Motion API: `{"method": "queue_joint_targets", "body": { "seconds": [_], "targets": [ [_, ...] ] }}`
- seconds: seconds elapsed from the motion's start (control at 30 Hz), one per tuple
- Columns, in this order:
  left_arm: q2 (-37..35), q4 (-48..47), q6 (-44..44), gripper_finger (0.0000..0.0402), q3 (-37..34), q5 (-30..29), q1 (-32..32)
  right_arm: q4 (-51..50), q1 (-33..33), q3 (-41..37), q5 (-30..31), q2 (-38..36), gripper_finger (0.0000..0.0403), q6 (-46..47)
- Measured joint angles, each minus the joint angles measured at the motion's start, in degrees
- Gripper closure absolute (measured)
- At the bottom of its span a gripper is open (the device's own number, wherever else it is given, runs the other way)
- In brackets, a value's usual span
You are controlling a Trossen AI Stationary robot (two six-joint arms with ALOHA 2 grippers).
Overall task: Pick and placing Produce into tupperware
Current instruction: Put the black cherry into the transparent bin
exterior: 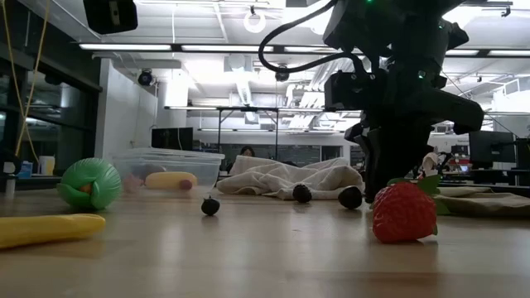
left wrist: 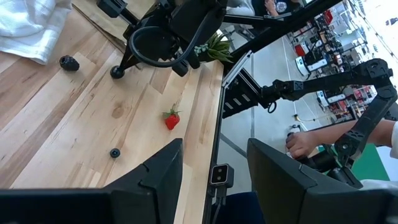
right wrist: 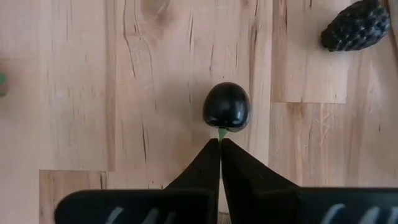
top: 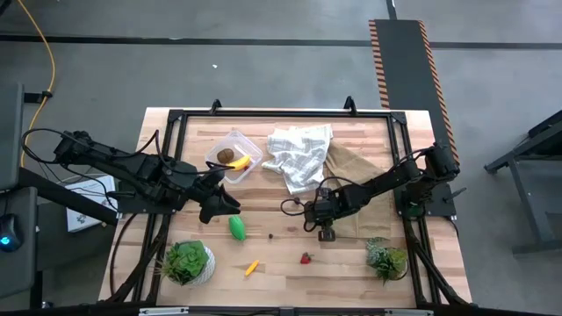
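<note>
The clear tupperware (top: 234, 156) sits at the table's far left and holds a brown kiwi ball and a yellow piece. A green oval (top: 237, 228), a yellow banana piece (top: 252, 267), a strawberry (top: 306, 258) and a tiny berry (top: 270, 236) lie on the wood. My left gripper (top: 219, 204) hovers open just left of the green oval. My right gripper (top: 327, 233) points down at mid-table, shut at a smooth dark berry (right wrist: 227, 106). A bumpy dark berry (right wrist: 357, 25) lies close by. My right gripper pinches the dark berry's thin green stem (right wrist: 221, 132) between its two fingertips (right wrist: 208, 158), only at their free ends. The fingers come from above, pointing down. The berry sits just beyond the tips over the wood; whether it is lifted I cannot tell.
A white checked cloth (top: 299, 154) and a brown cloth (top: 351, 167) lie at the far right. Potted plants stand at the near left (top: 187, 262) and near right (top: 386, 257). A black frame (top: 281, 112) rims the table. A person's hand (left wrist: 305, 143) shows beyond the table's edge.
</note>
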Motion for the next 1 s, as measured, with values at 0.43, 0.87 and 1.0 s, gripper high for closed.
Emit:
{"method": "queue_joint_targets", "body": {
  "seconds": [0.43, 0.87, 1.0],
  "targets": [
    [0.00, 0.00, 0.25, 0.0236, 0.00, -0.02, 0.00, 1.65, -0.01, 0.91, 0.00, 0.00, 0.0402, 0.43],
    [0.00, 0.00, 10.24, 0.0236, 0.00, -8.34, 0.02, 3.73, -1.99, 8.05, 0.73, 0.00, 0.0403, -4.04],
    [0.00, 0.00, 14.22, 0.0236, 0.00, -10.90, 0.02, 3.72, -4.13, 9.71, 1.16, 0.00, 0.0403, -4.24]
  ]
}}
